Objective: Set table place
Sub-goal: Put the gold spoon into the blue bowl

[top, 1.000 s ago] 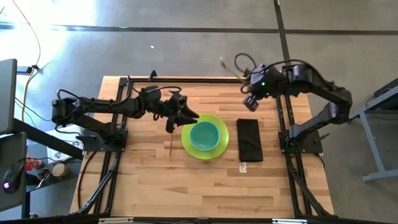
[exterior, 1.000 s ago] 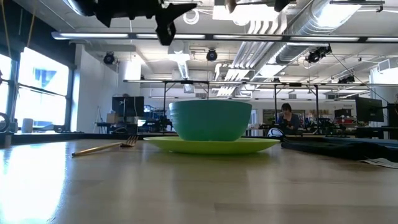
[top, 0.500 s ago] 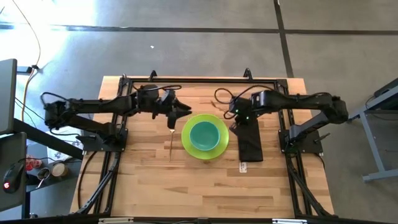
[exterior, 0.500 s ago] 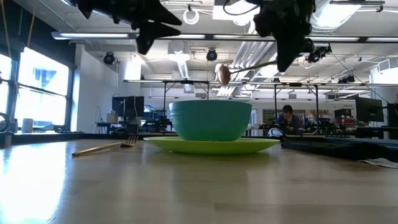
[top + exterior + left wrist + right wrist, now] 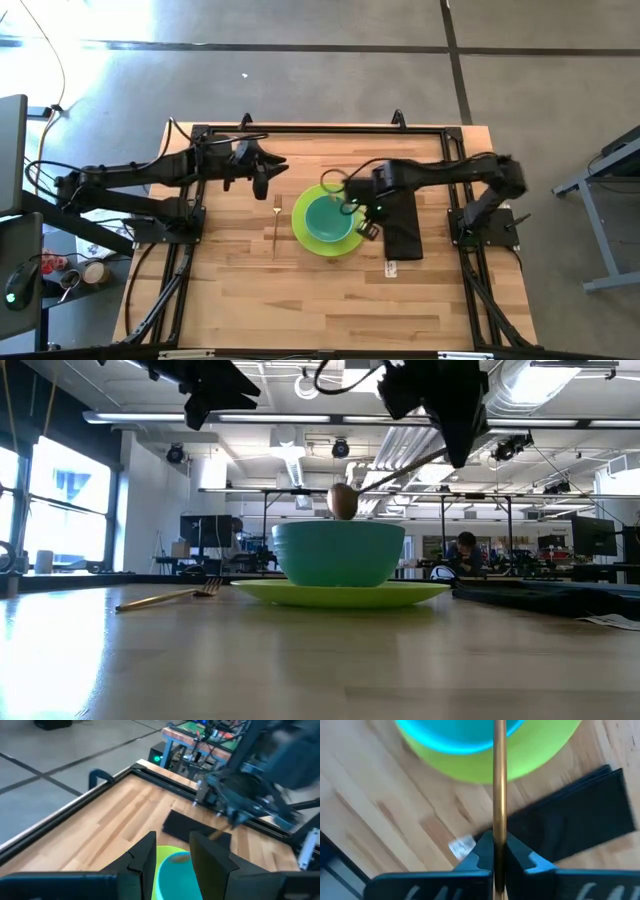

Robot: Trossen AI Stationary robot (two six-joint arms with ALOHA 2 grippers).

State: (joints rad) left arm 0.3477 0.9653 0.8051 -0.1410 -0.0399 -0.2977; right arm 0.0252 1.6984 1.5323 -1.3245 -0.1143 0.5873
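A teal bowl stands on a green plate mid-table. A gold fork lies flat on the wood left of the plate. A black napkin lies flat right of the plate. My right gripper is at the bowl's right side, shut on a gold spoon whose bowl end hangs just above the teal bowl's rim. My left gripper is open and empty, up in the air on the far left of the plate, beyond the fork's tines. My right gripper pinches the spoon's thin handle between its two fingers. The handle runs along the fingers and sticks out ahead of them toward the table's left. The spoon is lifted clear, slanting down, its bowl end lowest, over the teal bowl.
A small white tag lies at the napkin's near end. The black rail frame edges the table. Bare wood stretches along the near side. A person shows far off in the room behind.
My right gripper has come from the far right corner down and toward the table's left with the spoon, bringing its bowl end over the teal bowl. My left gripper has drawn away from the plate toward the table's left edge. The fork has stayed put.
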